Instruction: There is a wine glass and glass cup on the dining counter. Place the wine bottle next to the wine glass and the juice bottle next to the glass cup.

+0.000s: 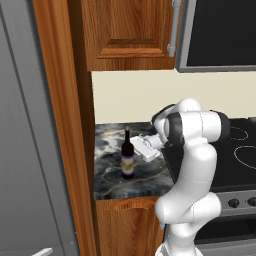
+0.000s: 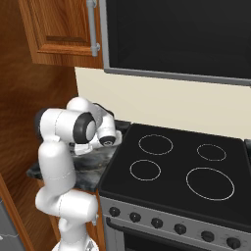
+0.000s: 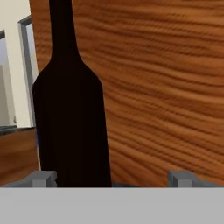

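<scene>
One wine bottle (image 1: 128, 160) stands upright on the marbled tabletop (image 1: 112, 185), roughly mid-slab, nearer the left edge by the tall wood panel (image 1: 65, 125) than the stove (image 2: 176, 171) on the right. Gripper (image 1: 141, 149) sits just beside the bottle's upper body, on its stove side, not touching afaict. In the hand view the fingers (image 3: 43, 178) are spread wide open w/ nothing between them, and the bottle is close up, off toward the left finger.

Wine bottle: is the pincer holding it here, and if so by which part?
Nothing is held. The pincer is open, its tips apart, with the wine bottle just ahead, nearer one tip and not clamped.
</scene>
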